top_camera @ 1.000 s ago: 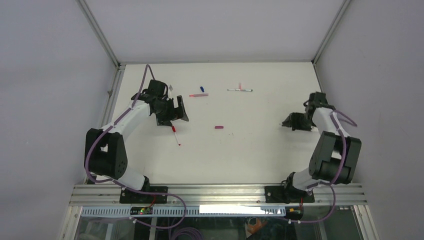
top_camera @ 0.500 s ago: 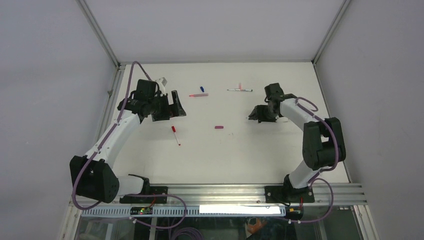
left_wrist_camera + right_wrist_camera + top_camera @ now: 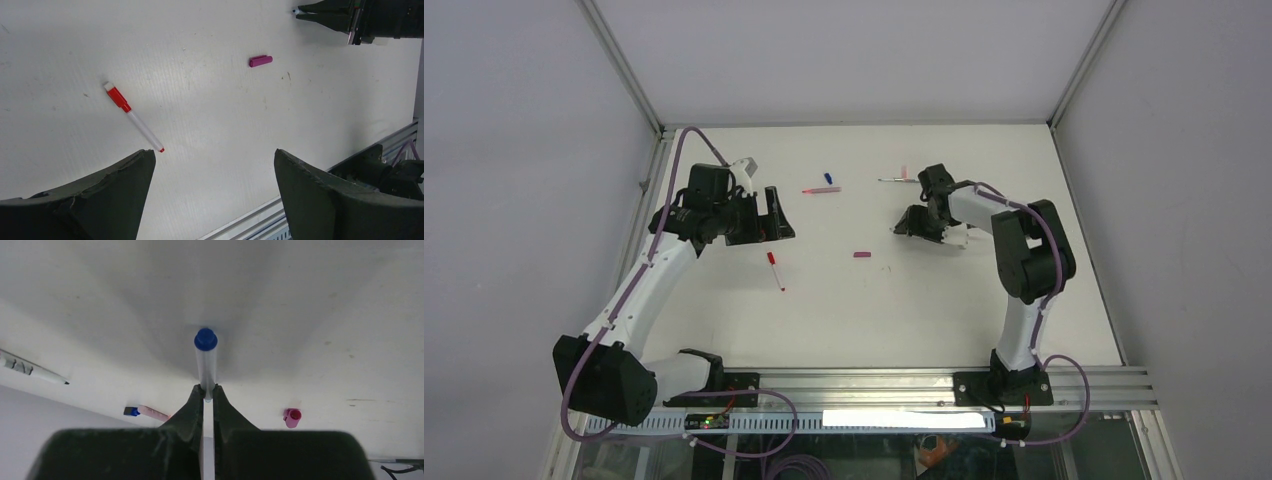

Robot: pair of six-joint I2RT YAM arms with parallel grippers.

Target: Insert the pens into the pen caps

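My right gripper (image 3: 206, 391) is shut on a whitish pen (image 3: 206, 365) whose blue end points away from the fingers. In the top view that gripper (image 3: 900, 229) hangs right of the magenta pen cap (image 3: 861, 254). A red-ended pen (image 3: 775, 270) lies just in front of my open left gripper (image 3: 771, 226). The left wrist view shows this pen (image 3: 132, 117) beside the left finger, with nothing between the jaws (image 3: 214, 155). At the back lie a blue cap (image 3: 828, 178), a pink pen (image 3: 821, 189), a thin pen (image 3: 890, 180) and a pink cap (image 3: 904, 172).
Metal frame posts and grey walls close the table (image 3: 924, 300) on the left, back and right. The aluminium rail (image 3: 864, 385) with both arm bases runs along the near edge.
My right arm has swung left from the table's right side toward the middle, still shut on its pen. My left arm has risen farther from the red-ended pen, jaws staying open.
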